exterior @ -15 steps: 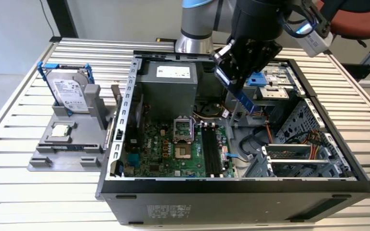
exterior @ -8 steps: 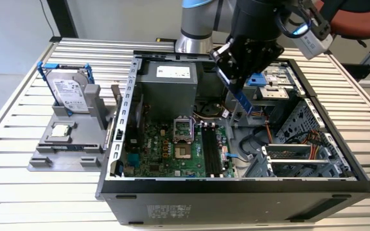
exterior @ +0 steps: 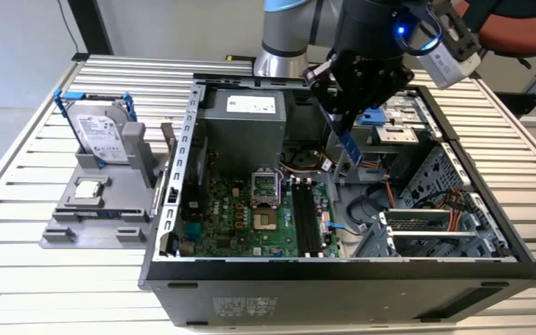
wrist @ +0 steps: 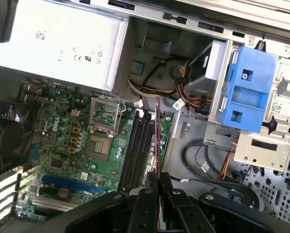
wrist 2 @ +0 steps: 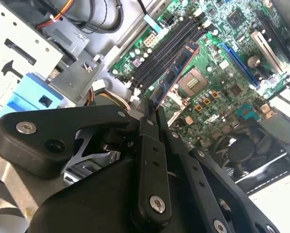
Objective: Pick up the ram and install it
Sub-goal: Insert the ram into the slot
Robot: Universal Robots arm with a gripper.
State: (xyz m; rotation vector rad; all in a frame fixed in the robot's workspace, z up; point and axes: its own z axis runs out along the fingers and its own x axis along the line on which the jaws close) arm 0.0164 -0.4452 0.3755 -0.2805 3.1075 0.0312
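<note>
My gripper (exterior: 339,112) hangs over the open computer case (exterior: 170,209) and is shut on the ram (exterior: 346,144), a thin blue stick pointing down toward the motherboard (exterior: 221,223). In the second wrist view the ram (wrist 2: 176,73) sticks out from the closed fingertips (wrist 2: 145,109) and hovers above the row of black memory slots (wrist 2: 166,51). In the first wrist view the ram (wrist: 157,141) appears edge-on, lined up along the black memory slots (wrist: 137,145) and just to one side of them. It is still held above the board, apart from the slots (exterior: 306,216).
A grey stand (exterior: 95,216) at the exterior view's left holds a silver hard drive in a blue bracket (exterior: 100,132) and a small square processor chip (exterior: 89,188). Inside the case are the power supply (exterior: 245,118), an open processor socket (exterior: 265,202), cables (exterior: 380,202) and a blue drive bracket (wrist: 247,87).
</note>
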